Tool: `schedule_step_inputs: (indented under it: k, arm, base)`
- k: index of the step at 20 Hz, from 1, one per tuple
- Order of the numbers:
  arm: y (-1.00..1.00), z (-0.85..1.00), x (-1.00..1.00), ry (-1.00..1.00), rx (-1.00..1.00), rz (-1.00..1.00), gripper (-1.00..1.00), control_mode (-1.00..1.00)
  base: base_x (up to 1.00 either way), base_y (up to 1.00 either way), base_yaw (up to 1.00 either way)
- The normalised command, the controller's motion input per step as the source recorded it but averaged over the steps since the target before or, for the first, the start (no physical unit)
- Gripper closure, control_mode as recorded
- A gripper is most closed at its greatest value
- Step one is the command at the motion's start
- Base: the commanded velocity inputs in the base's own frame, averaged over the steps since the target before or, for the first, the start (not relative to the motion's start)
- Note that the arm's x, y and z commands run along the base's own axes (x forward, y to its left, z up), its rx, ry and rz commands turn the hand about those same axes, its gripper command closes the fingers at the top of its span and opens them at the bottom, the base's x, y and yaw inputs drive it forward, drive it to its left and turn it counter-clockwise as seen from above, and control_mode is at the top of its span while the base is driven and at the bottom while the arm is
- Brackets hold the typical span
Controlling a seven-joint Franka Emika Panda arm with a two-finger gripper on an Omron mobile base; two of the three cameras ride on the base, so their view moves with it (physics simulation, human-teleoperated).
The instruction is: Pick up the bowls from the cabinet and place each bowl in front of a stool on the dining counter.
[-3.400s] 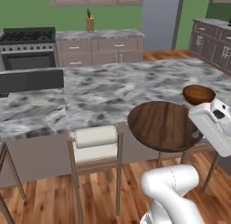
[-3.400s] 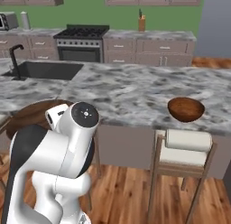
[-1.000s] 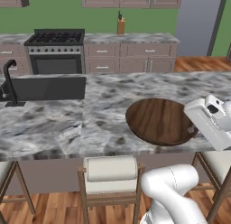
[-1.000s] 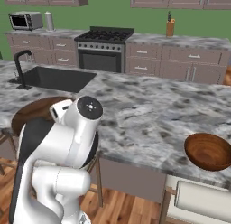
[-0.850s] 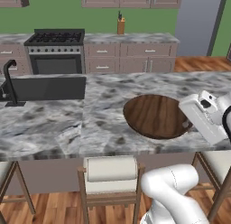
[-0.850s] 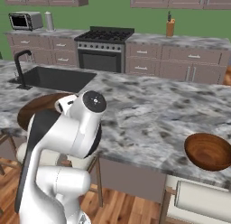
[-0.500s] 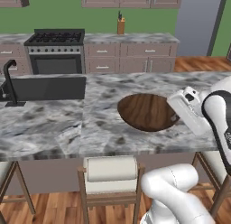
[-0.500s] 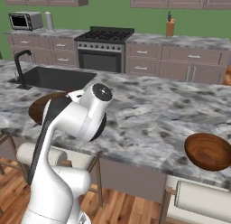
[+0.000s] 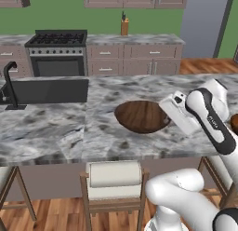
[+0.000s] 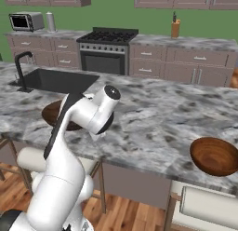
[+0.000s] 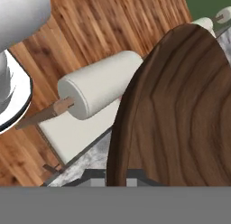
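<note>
Wooden shallow bowl [image 9: 141, 116] is gripped at its rim by the closed end effector [image 9: 168, 109], low over the marbled counter [image 9: 56, 132] behind a stool [image 9: 113, 181]. Placement is in hand; lowering and release are judged next. Deeper bowl [image 10: 214, 156] is already set down.

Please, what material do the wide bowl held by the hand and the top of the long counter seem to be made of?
The wide bowl looks like dark reddish-brown wood with a smooth, slightly glossy finish: curved grain lines show clearly in the hand view. The counter top looks like polished stone, probably marble, with cloudy grey-white veining; since the scene is rendered, this is only its appearance.
</note>
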Motion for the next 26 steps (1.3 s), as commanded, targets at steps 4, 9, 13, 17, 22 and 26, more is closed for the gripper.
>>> schedule_step_inputs:
  k: [4, 9, 13, 17, 22, 26]
  arm:
    - [0.02, -0.46, 0.49, -0.09, 0.00, 0.11, 1.00, -1.00]
    - [0.00, -0.50, 0.36, -0.10, 0.00, 0.08, 1.00, -1.00]
    - [0.00, -0.54, 0.31, -0.09, 0.00, 0.06, 1.00, -1.00]
    - [0.01, -0.59, 0.26, -0.05, -0.03, 0.05, 1.00, -1.00]
    - [0.05, -0.54, 0.28, -0.01, -0.06, 0.05, 1.00, -1.00]
    - [0.11, -0.41, 0.37, 0.00, -0.05, 0.02, 1.00, -1.00]
  base:
    - [0.00, 0.00, 0.00]
    - [0.00, 0.00, 0.00]
    - [0.00, 0.00, 0.00]
    - [0.00, 0.00, 0.00]
    - [0.00, 0.00, 0.00]
    - [0.00, 0.00, 0.00]
